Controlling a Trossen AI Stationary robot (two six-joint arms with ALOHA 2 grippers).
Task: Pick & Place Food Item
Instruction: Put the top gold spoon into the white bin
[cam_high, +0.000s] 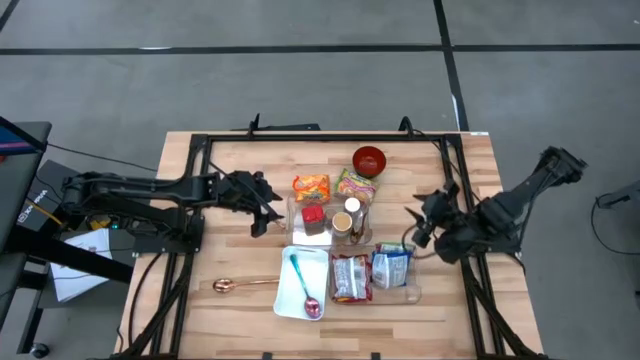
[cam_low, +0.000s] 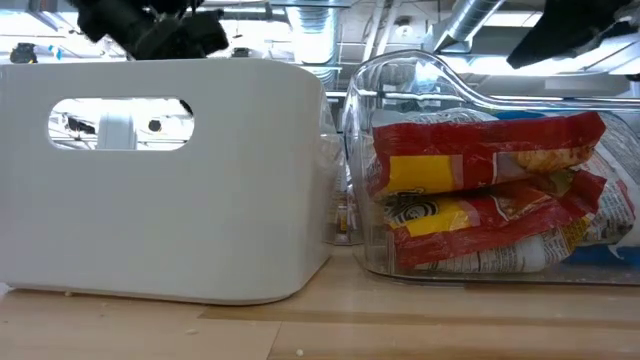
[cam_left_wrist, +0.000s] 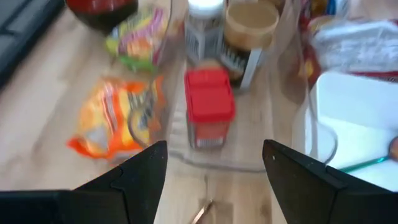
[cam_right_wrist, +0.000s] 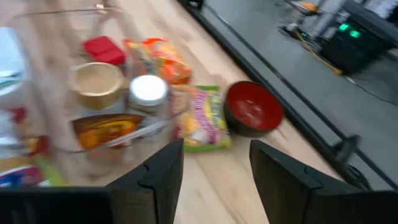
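Observation:
An orange food packet (cam_high: 311, 186) and a green-yellow packet (cam_high: 355, 184) lie on the table near a red bowl (cam_high: 369, 159). A clear tray (cam_high: 330, 238) holds a red-lidded jar (cam_high: 314, 215) and two more jars (cam_high: 346, 221). My left gripper (cam_high: 268, 207) is open and empty, left of the tray, facing the red-lidded jar (cam_left_wrist: 208, 106) and the orange packet (cam_left_wrist: 118, 118). My right gripper (cam_high: 424, 222) is open and empty, right of the tray, facing the jars (cam_right_wrist: 118, 87) and the green packet (cam_right_wrist: 205, 118).
A white bin (cam_high: 305, 282) holds a teal-handled spoon (cam_high: 303, 285). A clear bin (cam_high: 375, 272) holds red and blue snack packets. A copper spoon (cam_high: 240, 285) lies on the table at the near left. A black frame (cam_high: 200, 150) borders the table.

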